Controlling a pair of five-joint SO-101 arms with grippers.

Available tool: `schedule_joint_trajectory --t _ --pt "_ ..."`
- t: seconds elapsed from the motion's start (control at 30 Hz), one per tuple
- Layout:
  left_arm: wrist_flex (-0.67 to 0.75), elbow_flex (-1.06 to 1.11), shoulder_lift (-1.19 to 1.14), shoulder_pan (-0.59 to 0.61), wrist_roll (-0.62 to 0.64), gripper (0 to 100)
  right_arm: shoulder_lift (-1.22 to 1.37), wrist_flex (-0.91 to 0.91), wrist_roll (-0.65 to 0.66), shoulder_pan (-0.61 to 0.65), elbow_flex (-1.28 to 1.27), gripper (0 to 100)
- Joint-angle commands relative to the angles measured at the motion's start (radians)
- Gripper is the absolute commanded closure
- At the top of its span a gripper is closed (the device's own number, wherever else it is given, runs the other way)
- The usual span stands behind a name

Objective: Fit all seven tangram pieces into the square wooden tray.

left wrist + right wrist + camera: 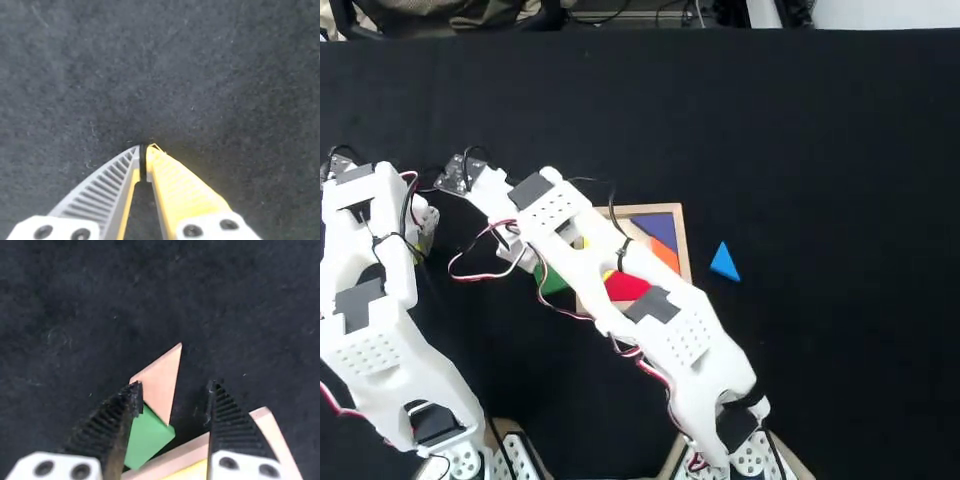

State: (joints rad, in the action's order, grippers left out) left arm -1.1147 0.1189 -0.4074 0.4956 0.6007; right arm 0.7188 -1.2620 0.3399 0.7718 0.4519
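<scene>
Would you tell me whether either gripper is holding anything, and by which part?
Nothing is held. The right gripper is open above the pink triangle and the green piece; the left gripper is shut empty over the black cloth.

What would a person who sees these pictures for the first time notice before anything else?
The white right arm stretches over the wooden tray, which holds coloured pieces, while a small blue triangle lies alone on the black cloth beside it. In the right wrist view the open right hand hangs over a pale pink triangle with a green piece next to it. The left hand is shut over bare cloth.
</scene>
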Motion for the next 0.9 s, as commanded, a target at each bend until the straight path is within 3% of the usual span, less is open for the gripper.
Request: schedule_joint_trajectory --t 0.0,0.3,0.87 --pt "0.011 -0.008 0.043 0.025 0.002 97 -0.067 -0.044 -0.017 0.018 0.059 79.4" --pt "0.008 -0.008 0.043 0.031 0.002 97 -0.067 -0.049 -0.16 0.06 0.058 79.5" --pt "0.009 -0.008 0.041 0.027 0.002 97 0.012 -0.029 -0.152 0.049 0.082 79.5"
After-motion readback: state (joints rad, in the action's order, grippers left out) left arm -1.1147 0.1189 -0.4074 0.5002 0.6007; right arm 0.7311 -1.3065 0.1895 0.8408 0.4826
